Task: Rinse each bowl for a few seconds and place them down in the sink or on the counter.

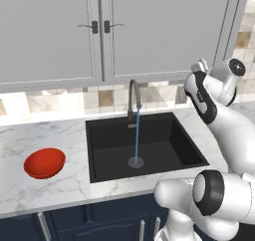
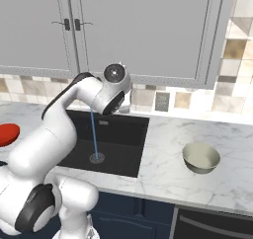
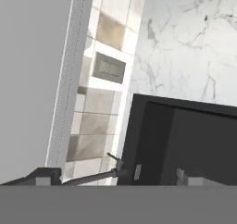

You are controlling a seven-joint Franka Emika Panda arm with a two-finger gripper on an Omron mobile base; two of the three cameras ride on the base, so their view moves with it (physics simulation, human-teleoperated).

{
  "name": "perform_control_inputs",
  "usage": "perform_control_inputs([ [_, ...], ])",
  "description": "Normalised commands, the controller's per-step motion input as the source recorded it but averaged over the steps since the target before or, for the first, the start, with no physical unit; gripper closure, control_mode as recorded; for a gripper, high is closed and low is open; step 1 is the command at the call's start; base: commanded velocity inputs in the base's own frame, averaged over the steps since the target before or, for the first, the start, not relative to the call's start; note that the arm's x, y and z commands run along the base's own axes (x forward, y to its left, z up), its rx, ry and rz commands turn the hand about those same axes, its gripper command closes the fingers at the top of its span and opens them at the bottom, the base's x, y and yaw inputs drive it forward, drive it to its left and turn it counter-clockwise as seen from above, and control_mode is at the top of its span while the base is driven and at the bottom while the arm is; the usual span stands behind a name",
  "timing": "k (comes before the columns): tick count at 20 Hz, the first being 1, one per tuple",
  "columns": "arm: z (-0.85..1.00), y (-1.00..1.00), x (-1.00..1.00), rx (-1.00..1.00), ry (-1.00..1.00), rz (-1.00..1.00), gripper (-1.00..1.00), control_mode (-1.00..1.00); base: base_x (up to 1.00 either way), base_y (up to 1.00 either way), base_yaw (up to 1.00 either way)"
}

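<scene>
left base: sits behind-left of the arm, looks forward and down at the sink and counter
right base: same deal from behind-right
shared: sink, faucet, wall cabinets
hand: up high, rolled sideways, looks down at the sink's edge and backsplash

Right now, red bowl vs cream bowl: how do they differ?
The red bowl is wide, shallow and glossy; the cream bowl is deeper and looks smaller, with a beige-olive outside. The red bowl sits on the counter left of the sink; the cream bowl sits to its right. Both stand upright on the counter, neither held.
</scene>
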Motion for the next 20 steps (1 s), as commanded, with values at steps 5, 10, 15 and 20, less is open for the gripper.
perform_control_inputs([
  [5, -0.01, -0.28, -0.56, 0.04, 0.05, -0.22, -1.0, -1.0, 0.0, 0.0, 0.0],
  [10, 0.05, -0.49, -0.21, 0.11, 0.13, -0.14, -1.0, -1.0, 0.0, 0.0, 0.0],
  [15, 0.03, -0.59, -0.14, 0.12, 0.15, -0.14, -1.0, -1.0, 0.0, 0.0, 0.0],
  [20, 0.02, -0.52, -0.04, 0.09, 0.14, -0.15, -1.0, -1.0, 0.0, 0.0, 0.0],
])
